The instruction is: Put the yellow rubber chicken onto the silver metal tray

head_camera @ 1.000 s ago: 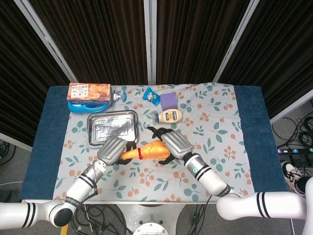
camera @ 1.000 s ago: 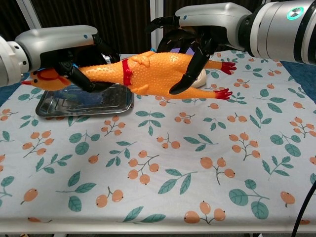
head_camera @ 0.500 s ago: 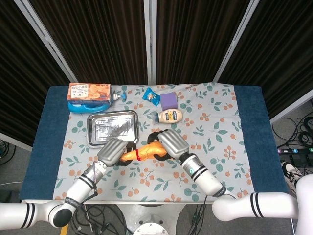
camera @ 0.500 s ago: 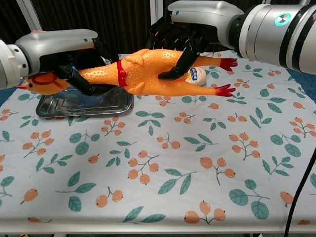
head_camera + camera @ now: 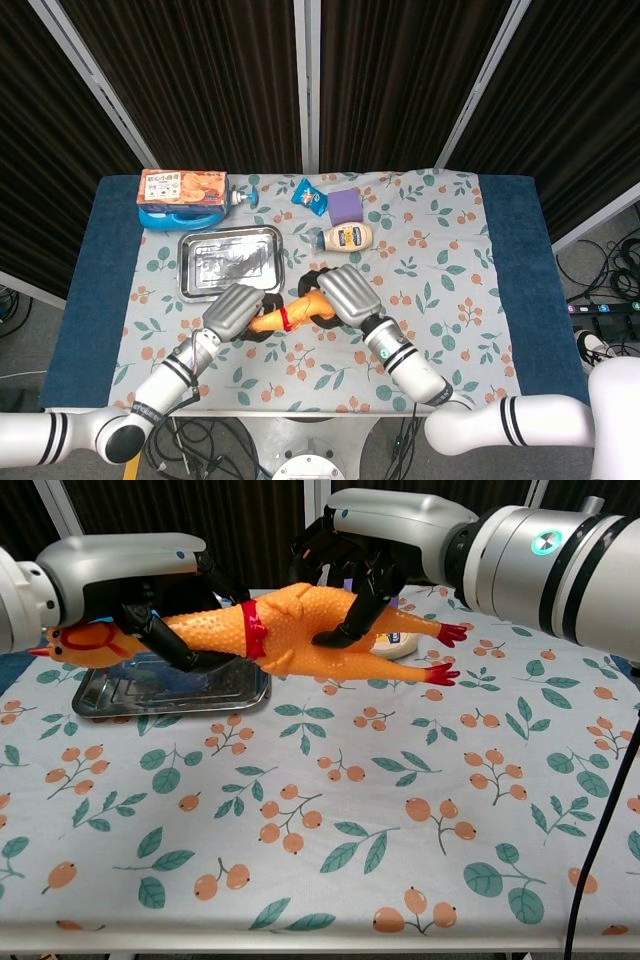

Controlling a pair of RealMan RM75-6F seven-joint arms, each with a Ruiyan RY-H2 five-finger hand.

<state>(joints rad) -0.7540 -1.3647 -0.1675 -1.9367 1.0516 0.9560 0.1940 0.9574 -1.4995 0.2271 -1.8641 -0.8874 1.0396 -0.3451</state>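
Floral tablecloth [image 5: 330,810] over the table, dark curtains behind. Yellow rubber chicken [image 5: 270,635] is held off the cloth, long axis roughly horizontal, running left-right: head points to the robot's left, feet to its right, body sloping slightly. Left hand [image 5: 150,600] has fingers wrapped around the neck end; right hand [image 5: 355,565] has fingers curled over the body. Head end hangs in front of the silver metal tray [image 5: 110,695], not touching it. Mayo bottle [image 5: 348,237] sits behind.

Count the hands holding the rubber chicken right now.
2: the left hand grips the rubber chicken near its neck, the right hand wraps its body.
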